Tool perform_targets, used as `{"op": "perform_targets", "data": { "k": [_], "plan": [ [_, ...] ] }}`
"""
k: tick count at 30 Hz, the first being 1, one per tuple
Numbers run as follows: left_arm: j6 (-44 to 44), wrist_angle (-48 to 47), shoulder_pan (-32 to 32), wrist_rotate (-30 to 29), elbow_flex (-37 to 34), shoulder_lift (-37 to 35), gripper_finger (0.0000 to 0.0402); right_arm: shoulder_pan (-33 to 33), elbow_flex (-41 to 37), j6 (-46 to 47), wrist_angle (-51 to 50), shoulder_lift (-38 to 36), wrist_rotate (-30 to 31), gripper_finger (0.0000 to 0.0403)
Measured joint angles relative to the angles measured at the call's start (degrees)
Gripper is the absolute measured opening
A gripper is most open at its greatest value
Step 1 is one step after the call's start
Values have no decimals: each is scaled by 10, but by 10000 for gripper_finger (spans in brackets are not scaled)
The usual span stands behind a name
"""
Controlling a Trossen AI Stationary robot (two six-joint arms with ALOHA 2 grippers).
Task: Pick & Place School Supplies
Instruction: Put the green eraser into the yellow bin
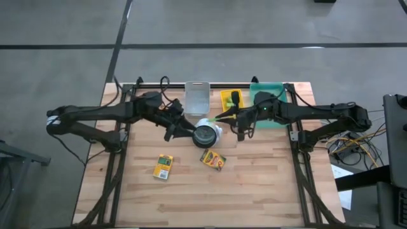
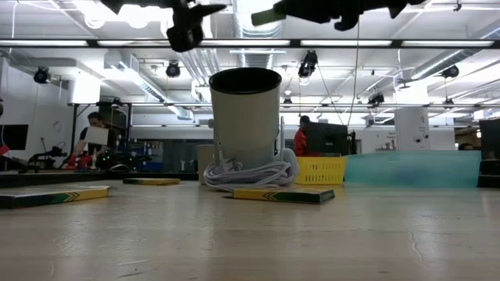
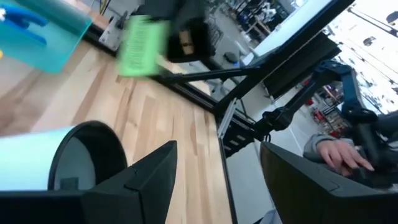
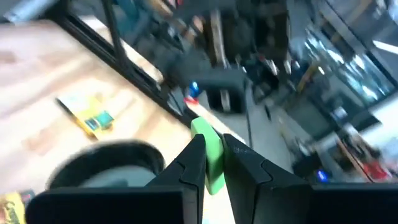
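Right hand (image 4: 213,163) is clamped on a light-green stick (image 4: 210,155), which can be seen pinched between the two dark fingers in the right wrist view. From above, that hand (image 1: 224,117) is held over the back middle of the bench (image 1: 254,197), with the green stick (image 1: 219,117) poking toward a white cup (image 1: 206,132) just beside it. The cup is shown as a dark round opening from overhead, and as a tall white cylinder (image 2: 245,125) in the low view, with white cord piled round its foot.

Left hand (image 3: 214,180) is spread wide with nothing between the fingers; it is moving right next to the cup on the other side (image 1: 180,130), and the cup's rim (image 3: 84,155) is seen close by in its wrist view.

Two crayon boxes are lying flat on the bench in front of the cup: one (image 1: 213,159) near the cup, another (image 1: 163,166) further left. A yellow basket (image 1: 226,98), a clear bin (image 1: 197,97) and a teal tray (image 1: 270,89) are lined up along the back edge.
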Motion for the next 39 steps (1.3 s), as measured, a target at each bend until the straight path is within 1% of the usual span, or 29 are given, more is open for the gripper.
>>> {"op": "perform_targets", "data": {
  "k": [3, 7, 10, 15, 17, 24, 27, 32, 37, 39],
  "plan": [
    [10, -19, 0, 0, 0, -20, 234, -1, 0, 33, -32, -16, 31, 38],
    [13, -47, 0, 1, 0, -51, 234, -8, 0, 128, -66, -41, 30, 38],
    [31, -55, 0, -11, 0, -73, 234, -18, 0, 170, -92, -62, 34, 38],
    [119, -69, 0, -69, 0, -110, 234, -32, 0, 225, -134, -91, 84, 38],
    [144, -83, 0, -100, 0, -123, 234, -40, 0, 260, -154, -103, 90, 38],
    [199, -134, 0, -213, -1, -147, 234, -87, 0, 381, -225, -120, 97, 38],
    [215, -136, 0, -227, -1, -148, 234, -110, 0, 413, -251, -116, 123, 38],
    [223, -137, 0, -226, -1, -144, 234, -165, 0, 459, -275, -95, 109, 38],
    [223, -145, 0, -226, -1, -142, 234, -231, 0, 500, -280, -55, 62, 38],
    [223, -149, 0, -226, -1, -142, 234, -256, 0, 505, -279, -35, 55, 38]
  ]
}}
